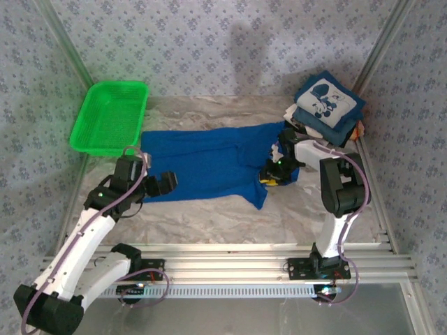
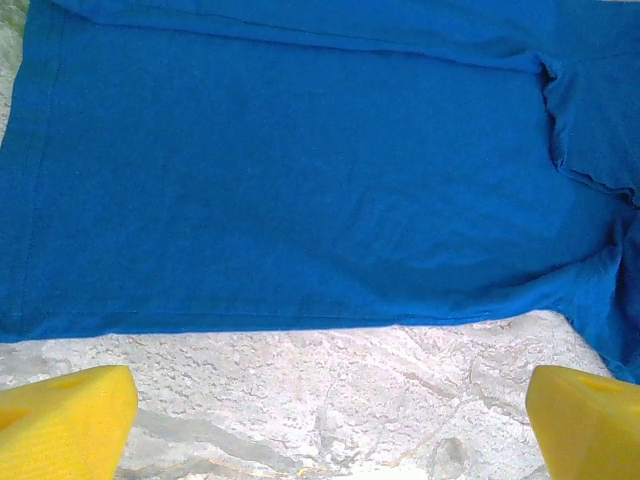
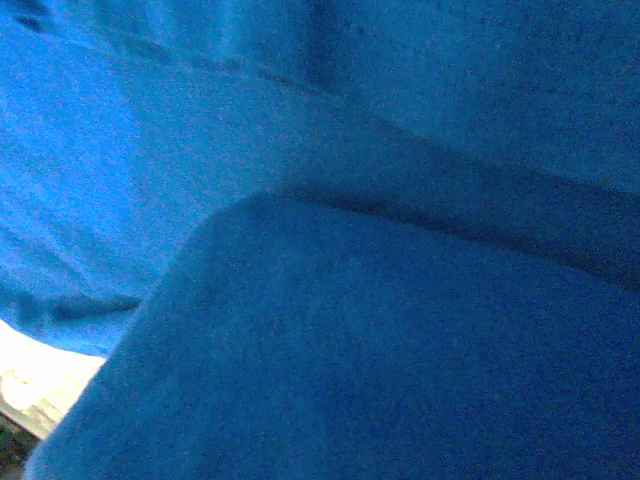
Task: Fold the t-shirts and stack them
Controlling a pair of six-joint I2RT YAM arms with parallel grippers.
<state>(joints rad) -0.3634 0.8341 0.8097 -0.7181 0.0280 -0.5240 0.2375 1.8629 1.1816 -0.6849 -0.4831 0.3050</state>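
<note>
Now | left fingers (image 2: 65, 425) stood wide above the counter (image 1: 209, 216) by the blue shirt (image 1: 202, 157), ready to fold | right fingers (image 1: 268, 180) hid in its cloth, grip unclear | folded shirts (image 1: 328, 105) sat aside, out of the way.

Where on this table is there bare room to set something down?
Bare table lies between the blue t-shirt and the arm bases, and behind it between green basket and folded stack. The far right corner is crowded.
</note>
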